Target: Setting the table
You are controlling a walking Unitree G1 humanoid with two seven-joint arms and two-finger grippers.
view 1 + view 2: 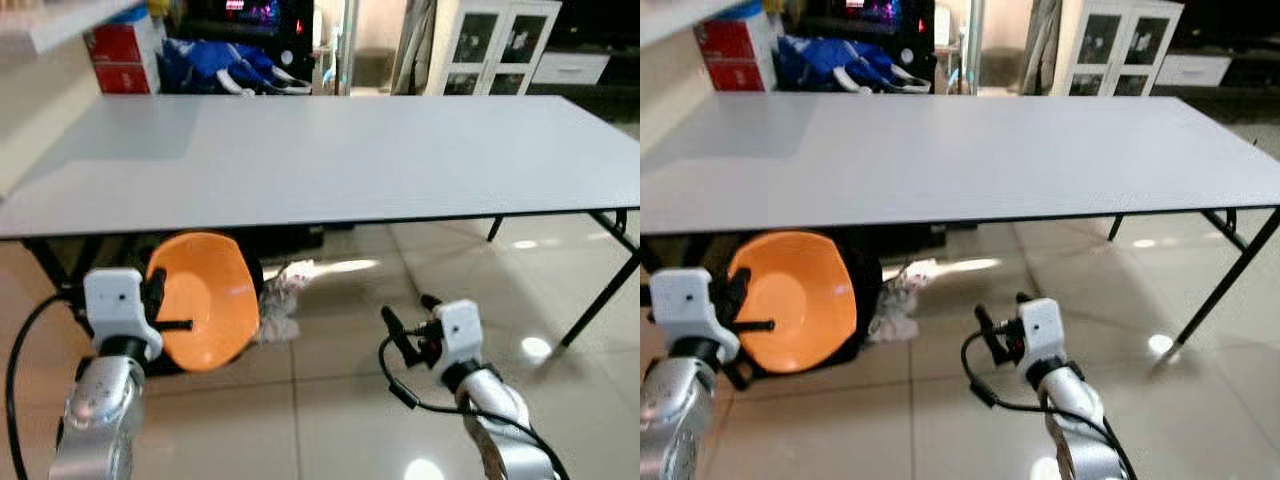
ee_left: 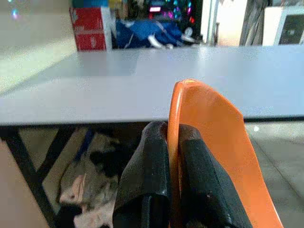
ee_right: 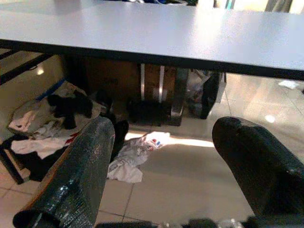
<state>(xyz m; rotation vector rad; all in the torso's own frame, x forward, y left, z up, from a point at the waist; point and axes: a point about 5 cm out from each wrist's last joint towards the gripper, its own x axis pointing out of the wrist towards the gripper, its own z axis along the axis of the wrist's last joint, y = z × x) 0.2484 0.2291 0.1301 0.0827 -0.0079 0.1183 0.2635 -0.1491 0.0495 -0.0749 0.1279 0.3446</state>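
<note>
An orange bowl point(image 1: 205, 297) hangs tilted on its side, in front of the near edge of the long grey table point(image 1: 330, 150). My left gripper point(image 1: 165, 305) is shut on the bowl's rim; in the left wrist view its two black fingers point(image 2: 147, 175) pinch the orange rim point(image 2: 178, 102) between them. My right gripper point(image 1: 408, 322) is held low in front of the table, over the tiled floor, open with nothing between its fingers point(image 3: 78, 171). The tabletop is bare.
Crumpled cloths and dark items point(image 1: 285, 295) lie on the floor under the table. Black table legs point(image 1: 600, 290) stand at the right. Behind the table are a red box point(image 1: 125, 55), a blue heap point(image 1: 215, 60) and a white cabinet point(image 1: 495, 45).
</note>
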